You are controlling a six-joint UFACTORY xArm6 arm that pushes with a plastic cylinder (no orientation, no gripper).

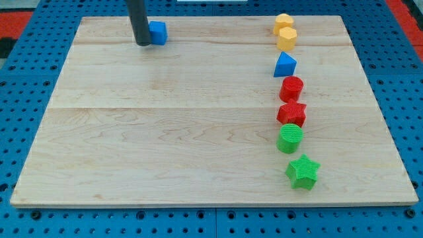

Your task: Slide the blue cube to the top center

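Observation:
The blue cube (158,32) sits near the top edge of the wooden board (165,132), left of centre. My dark rod comes down from the view's top, and my tip (143,43) rests on the board right against the cube's left side. The rod hides a little of the cube's left edge.
A column of blocks runs down the view's right: two yellow blocks (285,32) at the top, a blue triangular block (285,65), a red cylinder (291,88), a red star (291,114), a green cylinder (289,139) and a green star (303,171).

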